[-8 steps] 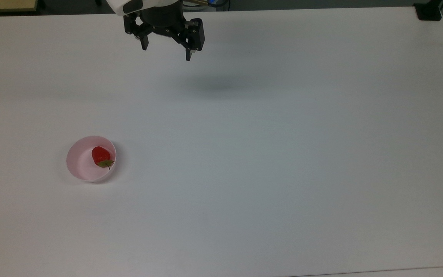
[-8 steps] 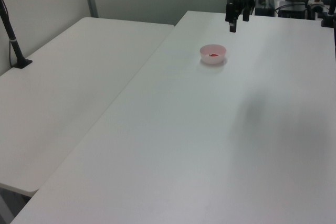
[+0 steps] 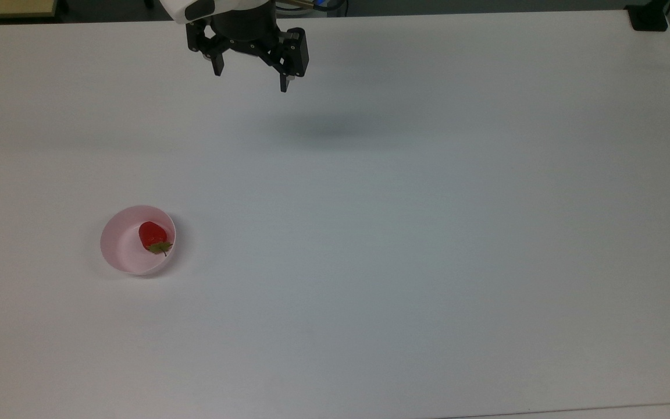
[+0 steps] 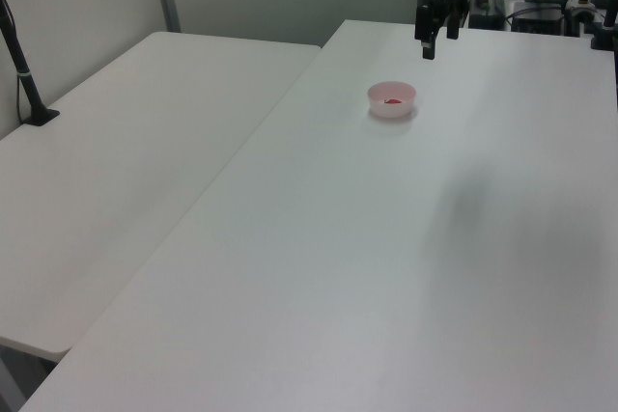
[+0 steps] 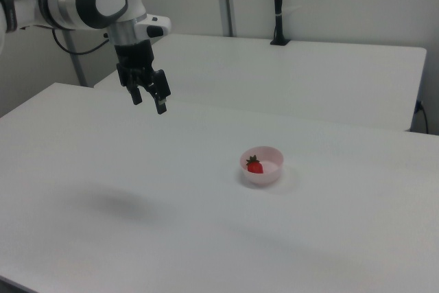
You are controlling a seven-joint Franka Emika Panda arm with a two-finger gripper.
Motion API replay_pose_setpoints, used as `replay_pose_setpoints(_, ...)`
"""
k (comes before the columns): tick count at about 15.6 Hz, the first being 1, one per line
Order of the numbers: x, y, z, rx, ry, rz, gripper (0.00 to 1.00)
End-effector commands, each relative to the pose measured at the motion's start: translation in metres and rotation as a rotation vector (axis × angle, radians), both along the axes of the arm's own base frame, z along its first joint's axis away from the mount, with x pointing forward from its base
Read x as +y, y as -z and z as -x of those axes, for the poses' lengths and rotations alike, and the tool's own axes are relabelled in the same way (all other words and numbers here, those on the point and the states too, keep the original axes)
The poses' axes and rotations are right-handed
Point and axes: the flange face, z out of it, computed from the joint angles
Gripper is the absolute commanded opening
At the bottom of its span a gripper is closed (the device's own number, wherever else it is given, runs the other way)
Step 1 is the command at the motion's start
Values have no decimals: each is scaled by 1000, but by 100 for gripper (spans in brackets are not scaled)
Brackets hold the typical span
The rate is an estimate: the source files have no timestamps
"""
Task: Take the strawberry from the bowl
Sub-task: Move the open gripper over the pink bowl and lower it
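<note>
Top view: gripper (image 3: 252, 80) is hanging high w/ jaws wide open & empty. Strawberry (image 3: 153, 235) is sitting in bowl (image 3: 120, 250), well apart. Reach step; next it's needing to go over & down.

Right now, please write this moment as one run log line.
gripper: open, raised, far from bowl | strawberry: in bowl | pick: not started

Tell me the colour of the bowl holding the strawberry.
Pale pink. The bowl shows best in the top view, with the red strawberry inside.
</note>
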Motion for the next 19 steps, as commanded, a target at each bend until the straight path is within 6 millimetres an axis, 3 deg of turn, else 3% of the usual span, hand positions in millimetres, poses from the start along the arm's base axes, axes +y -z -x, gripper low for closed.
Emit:
replay_pose_setpoints(1,-1,-2,6,9,-17,5,100)
replay_pose_setpoints(8,-21,10,-7,15,-146,-1,100)
replay_pose_setpoints(12,-68,34,-36,-62,-145,15,100)
replay_pose_setpoints(19,-144,101,-79,-136,-262,63,100)
